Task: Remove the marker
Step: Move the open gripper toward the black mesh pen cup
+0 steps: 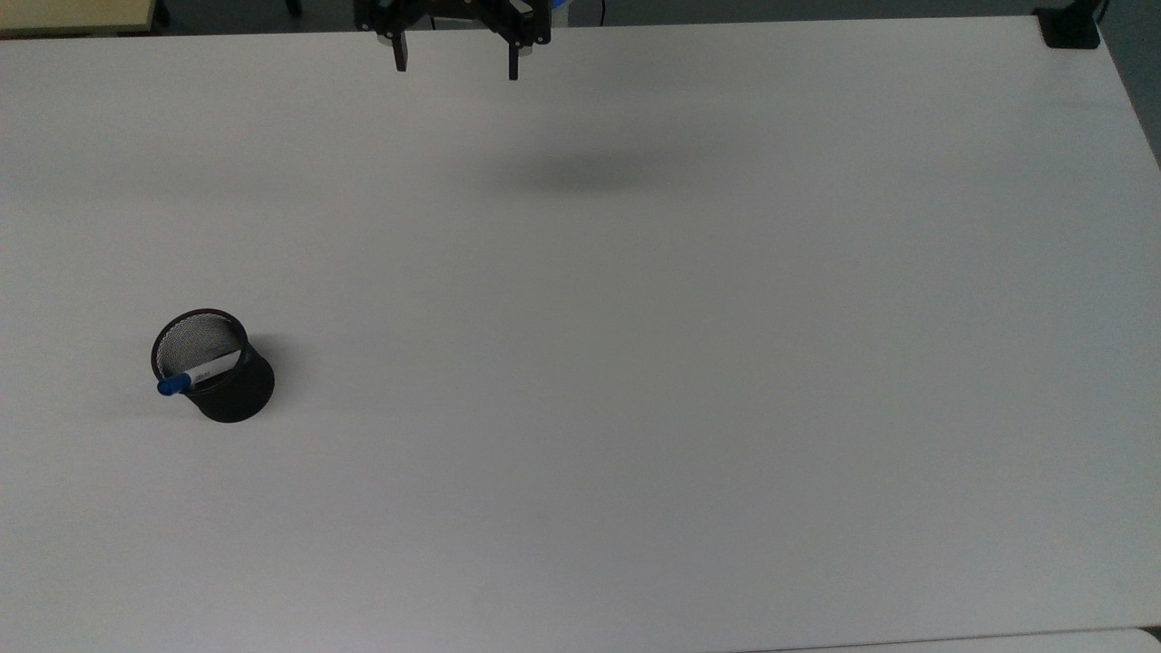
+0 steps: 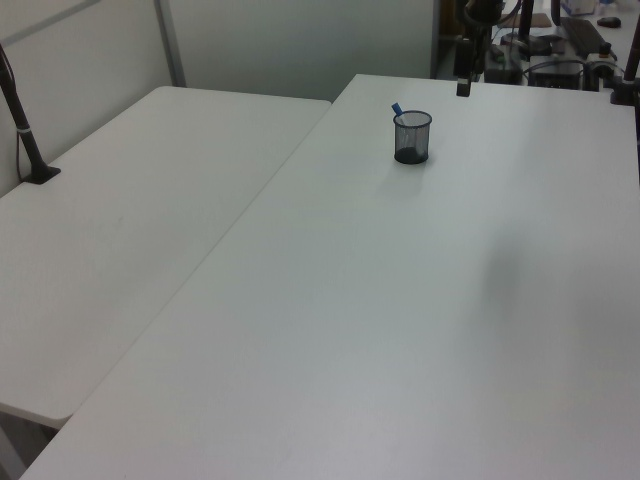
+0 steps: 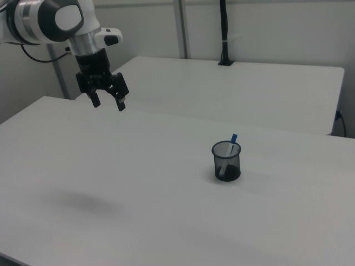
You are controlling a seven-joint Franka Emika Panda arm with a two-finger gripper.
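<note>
- White counter [image 1: 635, 408] spreads broad and bare across the near part of the top view, with a soft grey shadow on it below the arm.
- On that counter, toward the top view's left, stands a black mesh cup [image 1: 218, 367], upright, its open mouth showing the fine mesh of the inner wall.
- Leaning inside the cup is the marker [image 1: 198, 373]: its white barrel rests across the opening and its blue cap pokes out over the rim on the top view's left side.
- Seen in the right view, the mesh cup [image 3: 226, 162] sits on the counter toward the right view's right, and the marker [image 3: 233, 139] slants up out of it, blue cap uppermost, above the rim.
- The left view has the same cup [image 2: 412, 137] far back on the counter, with the blue tip of the marker [image 2: 397, 108] rising at its rim on the left view's left.
- The hand [image 1: 456, 62] hangs at the upper edge of the top view, well apart from the cup; its two dark fingers are spread wide, with nothing between them.
- From the right view the hand [image 3: 108, 102] hovers high above the counter on the right view's left, fingers pointing down and parted, below the white arm [image 3: 50, 21].
- A second white table [image 2: 130, 200] stands just beside the counter.
</note>
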